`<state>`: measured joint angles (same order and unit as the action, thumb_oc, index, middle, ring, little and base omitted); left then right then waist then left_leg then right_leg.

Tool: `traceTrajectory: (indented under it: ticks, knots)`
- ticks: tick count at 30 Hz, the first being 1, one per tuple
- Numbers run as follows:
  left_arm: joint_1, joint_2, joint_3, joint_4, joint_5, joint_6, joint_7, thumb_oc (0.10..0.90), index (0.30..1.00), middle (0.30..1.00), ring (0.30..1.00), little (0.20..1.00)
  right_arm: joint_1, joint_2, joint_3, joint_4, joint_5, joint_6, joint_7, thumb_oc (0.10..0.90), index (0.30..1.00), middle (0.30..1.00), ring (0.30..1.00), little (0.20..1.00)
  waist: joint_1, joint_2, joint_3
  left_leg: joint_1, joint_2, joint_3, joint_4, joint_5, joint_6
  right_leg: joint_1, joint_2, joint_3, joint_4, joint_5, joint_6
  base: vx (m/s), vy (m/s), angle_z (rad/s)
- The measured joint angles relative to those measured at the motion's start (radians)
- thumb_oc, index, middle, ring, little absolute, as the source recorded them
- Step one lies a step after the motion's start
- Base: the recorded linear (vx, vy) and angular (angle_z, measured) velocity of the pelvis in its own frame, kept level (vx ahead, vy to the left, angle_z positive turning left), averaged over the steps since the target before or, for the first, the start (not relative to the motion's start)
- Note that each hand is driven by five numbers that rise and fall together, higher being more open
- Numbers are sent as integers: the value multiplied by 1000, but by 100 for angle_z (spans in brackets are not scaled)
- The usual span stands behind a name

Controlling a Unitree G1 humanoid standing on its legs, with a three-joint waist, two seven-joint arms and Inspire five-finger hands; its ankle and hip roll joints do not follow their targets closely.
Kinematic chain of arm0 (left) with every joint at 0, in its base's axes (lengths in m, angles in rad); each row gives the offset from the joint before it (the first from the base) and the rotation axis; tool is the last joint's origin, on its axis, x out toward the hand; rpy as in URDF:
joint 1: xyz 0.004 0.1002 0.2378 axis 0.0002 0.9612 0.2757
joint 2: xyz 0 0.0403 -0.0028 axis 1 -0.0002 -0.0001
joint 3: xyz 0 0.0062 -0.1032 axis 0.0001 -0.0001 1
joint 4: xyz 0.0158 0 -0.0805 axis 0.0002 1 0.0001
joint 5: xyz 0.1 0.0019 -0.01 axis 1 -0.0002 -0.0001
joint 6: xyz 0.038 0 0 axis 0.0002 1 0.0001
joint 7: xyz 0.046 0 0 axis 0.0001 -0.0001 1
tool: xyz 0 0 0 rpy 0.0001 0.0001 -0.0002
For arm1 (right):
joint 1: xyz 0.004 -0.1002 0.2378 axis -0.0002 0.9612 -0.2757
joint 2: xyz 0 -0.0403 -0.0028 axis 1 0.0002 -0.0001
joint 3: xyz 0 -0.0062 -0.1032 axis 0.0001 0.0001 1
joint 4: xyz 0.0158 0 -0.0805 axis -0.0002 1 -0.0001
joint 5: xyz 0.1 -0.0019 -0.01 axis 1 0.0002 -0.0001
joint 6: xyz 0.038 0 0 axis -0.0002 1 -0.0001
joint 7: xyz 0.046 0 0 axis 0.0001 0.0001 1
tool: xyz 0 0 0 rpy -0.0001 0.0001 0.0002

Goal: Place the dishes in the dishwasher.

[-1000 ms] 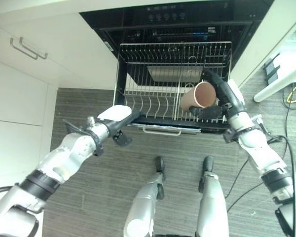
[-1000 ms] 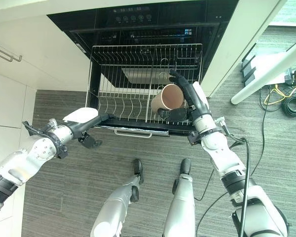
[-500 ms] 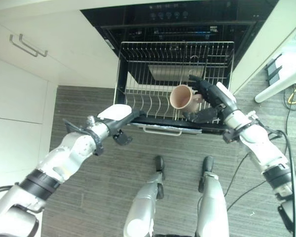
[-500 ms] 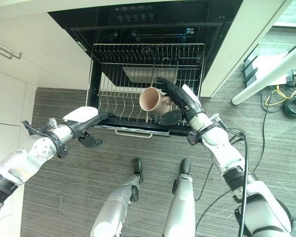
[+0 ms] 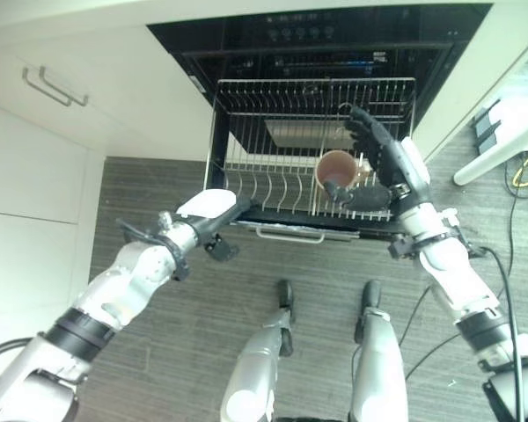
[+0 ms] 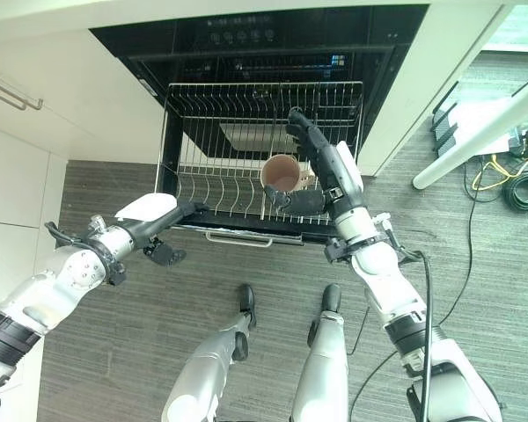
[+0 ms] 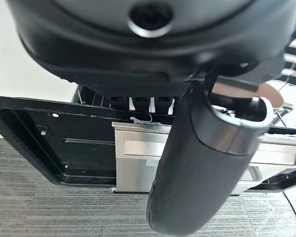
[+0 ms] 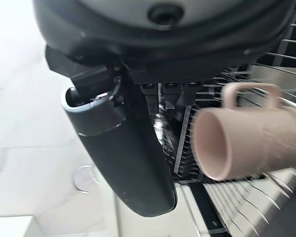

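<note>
A pink mug (image 5: 337, 169) with a handle rests in the pulled-out wire rack (image 5: 317, 81) of the open dishwasher, right of centre, its mouth facing up. My right hand (image 5: 392, 167) hovers just beside and over it. The fingers are spread straight and the thumb (image 8: 123, 158) lies alongside the mug (image 8: 241, 138) without curling round it. My left hand (image 5: 202, 220) reaches to the rack's front left corner with straight fingers and holds nothing. Its thumb (image 7: 202, 163) sticks out toward the dishwasher's front.
The rack has rows of upright tines and a front handle (image 5: 289, 235). White cabinet fronts (image 5: 55, 86) stand to the left and a white panel (image 5: 475, 61) to the right. A white furniture leg (image 5: 502, 149) crosses the floor at far right.
My right hand rose a little over the rack. The mug turned mouth-up and the fingers stayed spread. The left hand stayed put.
</note>
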<state>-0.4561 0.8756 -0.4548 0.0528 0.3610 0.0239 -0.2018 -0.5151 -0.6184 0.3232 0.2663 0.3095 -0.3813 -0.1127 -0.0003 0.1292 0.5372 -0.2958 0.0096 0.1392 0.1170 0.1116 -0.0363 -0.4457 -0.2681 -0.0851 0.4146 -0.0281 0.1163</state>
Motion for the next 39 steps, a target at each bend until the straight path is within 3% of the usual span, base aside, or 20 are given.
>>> traceTrajectory:
  ticks: [6, 12, 15, 18, 21, 23, 27, 30, 33, 36, 39]
  knots:
    - [122, -33, 80, -9, 0, 6, 17, 800, 900, 900, 900, 900, 69, 20, -48, -30, -61, -11, -77, 800, 900, 900, 900, 900, -24, 1, -1, 105, 6, -3, -12, -15, -5, 108, 5, -8, -17, -21, 9, 83, -51, 1]
    - [295, -48, 167, -56, 7, 2, 25, 800, 900, 900, 900, 900, 206, 23, -153, -42, -29, -60, -99, 800, 900, 900, 900, 900, -22, 29, -19, 192, 33, -21, -11, -42, -20, 220, 21, -43, -42, -38, -6, 107, -111, 5]
    - [342, -110, 188, -54, 6, 4, 60, 800, 900, 900, 900, 900, 244, 25, -159, -112, 15, -102, -59, 800, 900, 900, 900, 900, -17, 60, -44, 221, 39, -32, -8, -52, -24, 258, 26, -59, -45, -49, -12, 92, -77, 7]
    - [398, -216, 236, -66, -1, -4, 123, 800, 900, 900, 900, 900, 284, 38, -165, -179, 30, -138, -5, 800, 900, 900, 900, 900, 6, 71, -86, 258, 43, -34, -9, -65, -29, 293, 34, -63, -38, -68, -14, 87, -98, 2]
    - [446, -256, 269, -58, -3, -12, 194, 800, 900, 900, 900, 900, 308, 68, -162, -192, 31, -159, 18, 800, 900, 900, 900, 900, 31, 44, -176, 266, 47, -35, -5, -79, -31, 299, 37, -65, -28, -87, -16, 28, -74, -1]
    - [484, -264, 313, -33, -3, -48, 242, 800, 900, 900, 900, 900, 321, 85, -162, -192, 39, -165, 18, 800, 900, 900, 900, 900, 41, 11, -233, 269, 49, -36, 3, -90, -34, 306, 44, -67, -31, -91, -18, 0, 0, 0]
    - [528, -275, 405, 21, -51, -79, 321, 800, 900, 900, 900, 900, 359, 107, -203, -213, 47, -197, 11, 800, 900, 900, 900, 900, 60, -35, -275, 284, 56, -36, 22, -112, -31, 332, 51, -67, -47, -92, -19, 20, 37, -3]
    - [596, -286, 476, 53, -189, -96, 360, 800, 900, 900, 900, 900, 421, 131, -238, -225, 47, -203, 0, 800, 900, 900, 900, 900, 70, -65, -297, 281, 54, -36, 58, -140, -21, 345, 48, -62, -57, -95, -20, 30, 93, -4]
    - [607, -446, 545, 143, -417, -97, 411, 800, 900, 900, 900, 900, 497, 178, -269, -225, 46, -203, -29, 800, 900, 900, 900, 900, 82, -74, -321, 279, 44, -39, 88, -163, -8, 367, 39, -64, -74, -87, -12, 18, 79, 2]
    - [619, -517, 533, 256, -552, -92, 433, 800, 900, 900, 900, 900, 536, 200, -273, -226, 44, -202, -63, 800, 900, 900, 900, 900, 83, -102, -334, 252, 33, -38, 118, -179, 7, 368, 29, -65, -89, -76, -5, 11, 104, 8]
    - [644, -544, 490, 342, -552, -93, 434, 800, 900, 900, 900, 900, 587, 255, -307, -235, 44, -202, -87, 800, 900, 900, 900, 900, 78, -133, -336, 238, 14, -45, 148, -195, 27, 389, 15, -69, -112, -61, 11, 2, 136, 12]
